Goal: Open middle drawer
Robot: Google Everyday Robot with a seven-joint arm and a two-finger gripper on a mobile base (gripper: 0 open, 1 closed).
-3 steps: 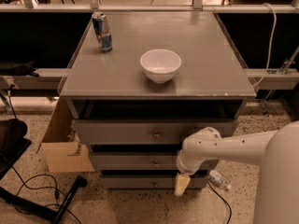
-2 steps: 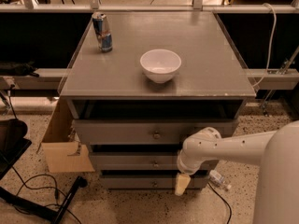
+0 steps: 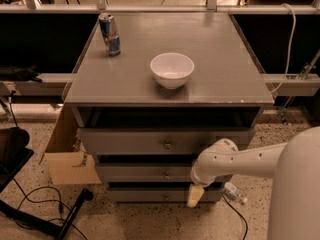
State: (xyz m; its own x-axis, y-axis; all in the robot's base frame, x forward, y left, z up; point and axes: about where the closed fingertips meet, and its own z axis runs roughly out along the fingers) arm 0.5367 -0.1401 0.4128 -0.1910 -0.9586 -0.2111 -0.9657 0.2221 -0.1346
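Observation:
The grey cabinet (image 3: 170,91) has three drawers stacked at its front. The middle drawer (image 3: 135,173) is a low flat grey front with a small round brass knob (image 3: 166,174) at its centre, and it looks closed. My white arm (image 3: 235,161) reaches in from the right across the cabinet's right front. My gripper (image 3: 195,195) hangs down from the wrist, in front of the right part of the bottom drawer (image 3: 145,195). It is below and to the right of the middle drawer's knob and holds nothing that I can see.
A white bowl (image 3: 171,70) and a drink can (image 3: 109,34) stand on the cabinet top. An open cardboard box (image 3: 67,156) sits at the cabinet's left. A black stand (image 3: 70,216) and cables lie on the floor at left, and a plastic bottle (image 3: 234,192) at right.

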